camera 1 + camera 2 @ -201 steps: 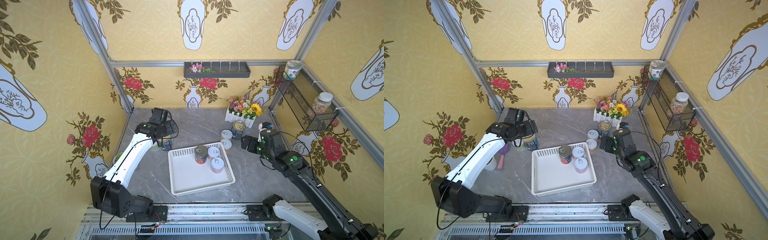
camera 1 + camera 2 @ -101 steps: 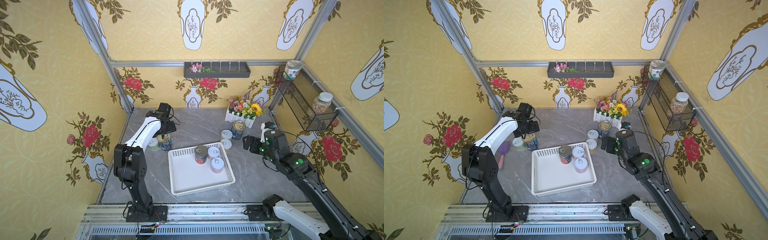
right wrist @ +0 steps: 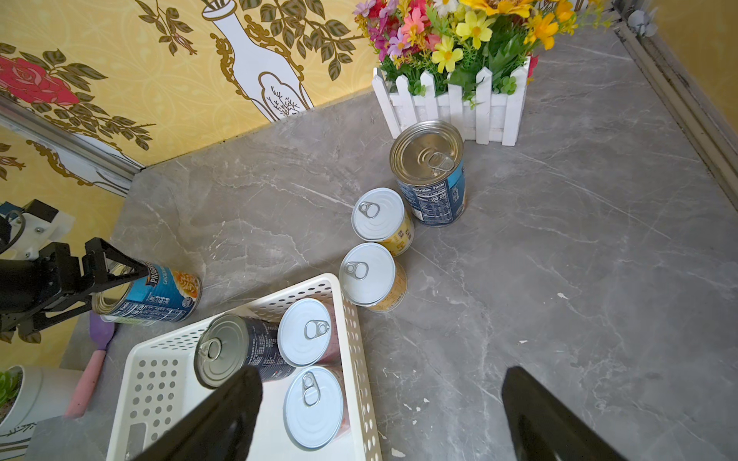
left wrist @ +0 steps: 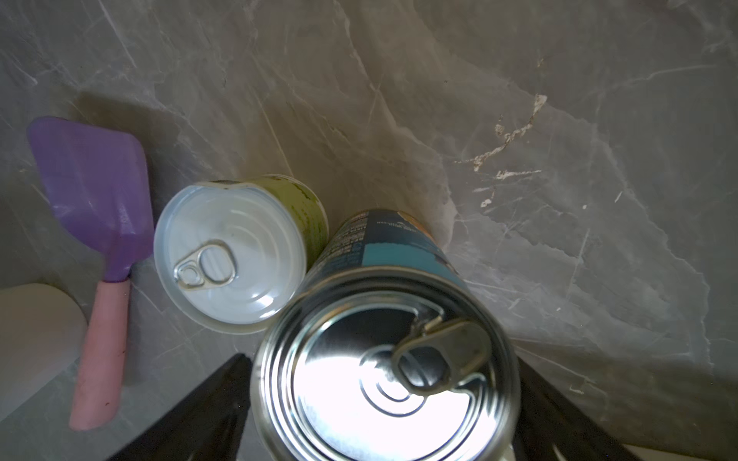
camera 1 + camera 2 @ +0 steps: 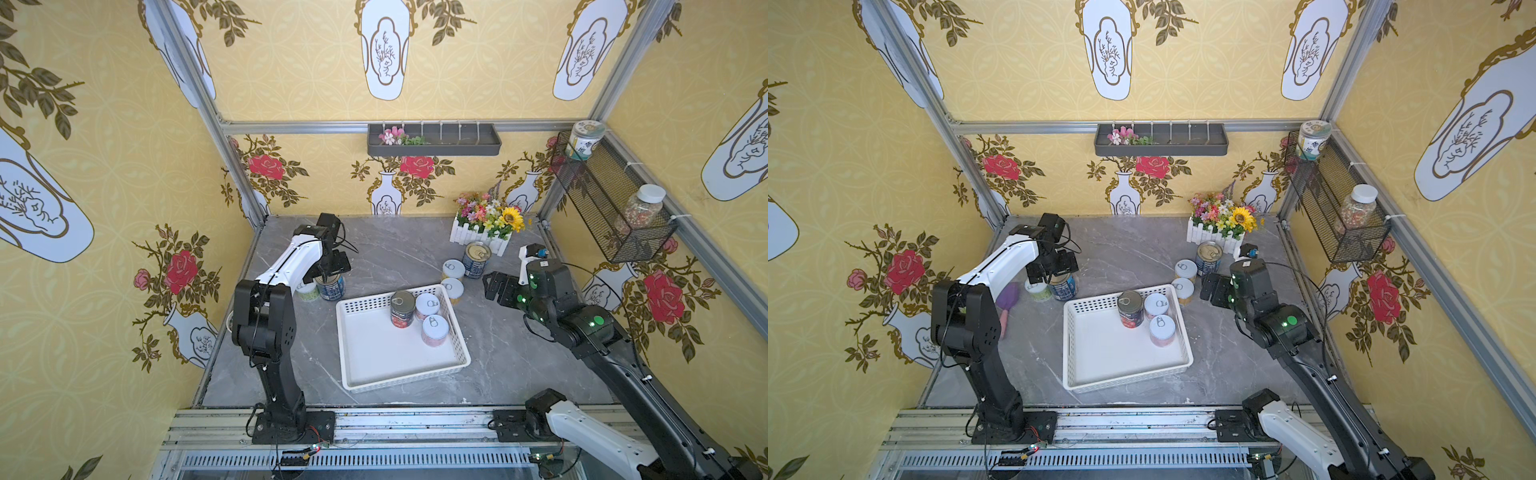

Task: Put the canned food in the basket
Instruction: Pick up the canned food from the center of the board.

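The white basket (image 5: 409, 374) (image 5: 1113, 353) holds a red-labelled tall can (image 5: 402, 307) and two short pink cans (image 5: 427, 305) (image 5: 434, 330). Left of it stand a tall blue can (image 5: 330, 286) (image 4: 383, 359) and a short green can (image 5: 307, 291) (image 4: 229, 255). My left gripper (image 5: 332, 270) (image 4: 379, 371) is open, its fingers straddling the blue can's top. Two short yellow cans (image 5: 453, 270) (image 5: 453, 289) and another tall blue can (image 5: 476, 259) stand behind the basket's right corner. My right gripper (image 5: 494, 286) (image 3: 381, 379) hangs open and empty beside them.
A white fence box of flowers (image 5: 484, 228) stands at the back right. A purple spatula (image 5: 1009, 299) and a white pot (image 4: 32, 331) lie by the left wall. A wire wall basket (image 5: 611, 208) with jars and a dark grey tray (image 5: 432, 139) hang above.
My left arm has folded up at the elbow and its open gripper has settled around the left blue can's top. The right gripper has barely shifted.
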